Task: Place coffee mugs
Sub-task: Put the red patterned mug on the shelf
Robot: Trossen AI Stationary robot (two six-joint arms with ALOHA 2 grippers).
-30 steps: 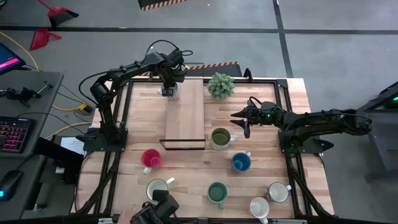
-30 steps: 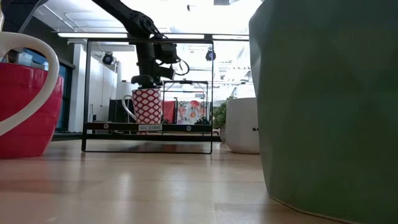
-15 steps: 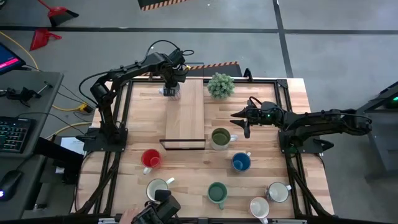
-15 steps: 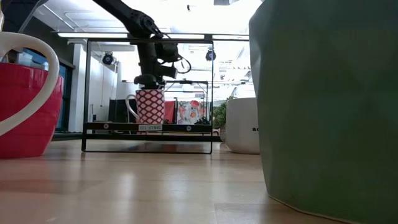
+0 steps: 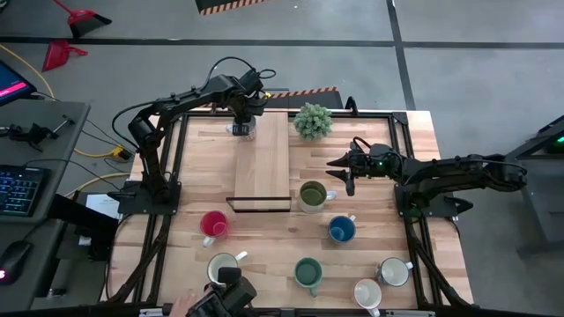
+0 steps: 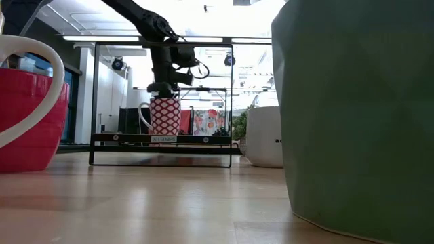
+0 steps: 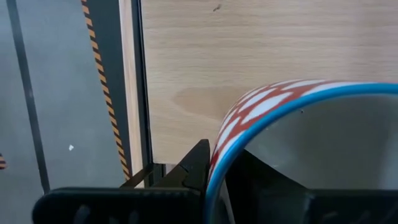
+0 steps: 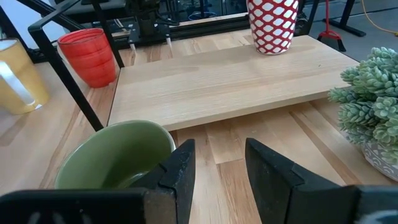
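Left gripper point(image 5: 240, 121) straddles rim of red-and-white patterned ceramic mug point(image 6: 163, 114) seated on raised wooden shelf point(image 5: 264, 158); grip state indeterminate. Right gripper point(image 8: 214, 163) idle, spread.

I can read nothing for certain: the small white label point(image 6: 163, 139) on my shelf's front rail point(image 6: 122, 139) is too tiny to make out

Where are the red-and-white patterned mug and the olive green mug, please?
red-and-white patterned mug point(image 6: 165, 115), low view, its patterned side.
olive green mug point(image 5: 311, 195), high view, its open inside.
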